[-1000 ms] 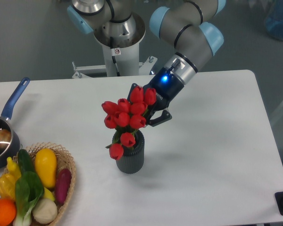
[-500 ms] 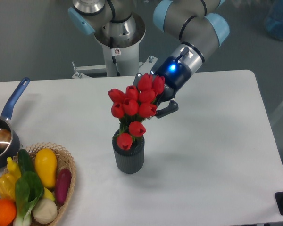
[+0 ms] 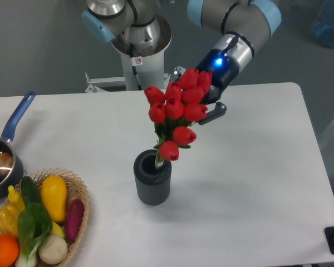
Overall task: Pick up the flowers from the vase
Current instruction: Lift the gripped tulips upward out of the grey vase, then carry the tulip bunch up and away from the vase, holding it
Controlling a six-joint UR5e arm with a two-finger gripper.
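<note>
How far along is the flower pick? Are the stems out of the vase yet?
Done: the gripper is shut on the flowers and has them raised partway out of the vase. In hand: the bunch hangs tilted, the lowest bud just over the rim, and a stem end seems to dip into the mouth. Left: lifting until the stems are fully clear.

Grey arm (image 3: 234,16), pale-blue caps, blue-lit wrist.
</note>
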